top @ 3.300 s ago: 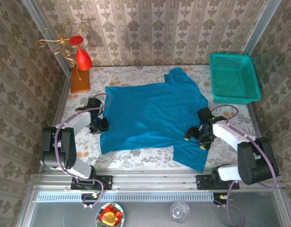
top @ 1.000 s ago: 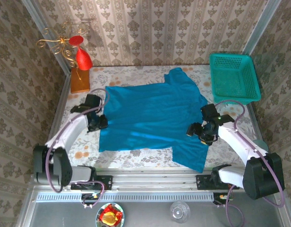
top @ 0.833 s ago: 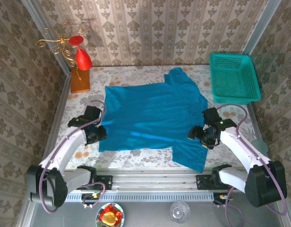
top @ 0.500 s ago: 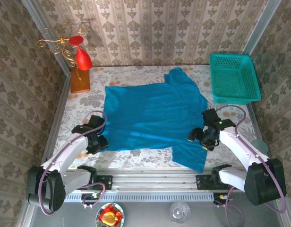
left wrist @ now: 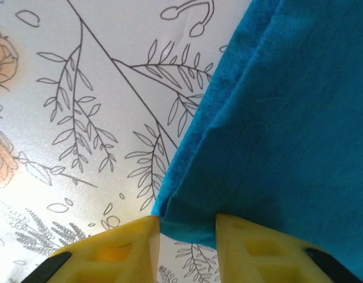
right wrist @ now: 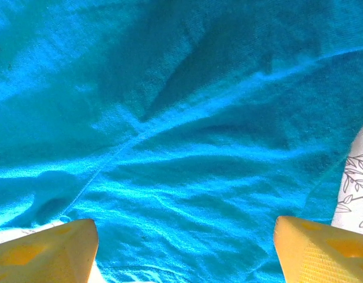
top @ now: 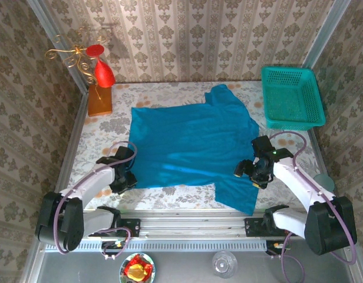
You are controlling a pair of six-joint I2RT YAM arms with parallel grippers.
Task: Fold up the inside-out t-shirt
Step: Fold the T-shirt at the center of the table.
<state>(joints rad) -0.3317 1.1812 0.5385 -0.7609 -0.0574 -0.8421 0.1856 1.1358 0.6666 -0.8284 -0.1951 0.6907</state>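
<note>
At near-left shirt (top: pixel 190 141) corner, left claw (left wrist: pixel 186 229) narrow, grip unclear; right claw (right wrist: pixel 184 244) wide over shirt. Risk: loose pinch drops corner, skewing fold.

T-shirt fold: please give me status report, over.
Left gripper at near-left corner of t-shirt, cloth between fingers, grip unclear. Right gripper open above it. Cloth spread flat, unfolded. Basket apart, far right.
</note>
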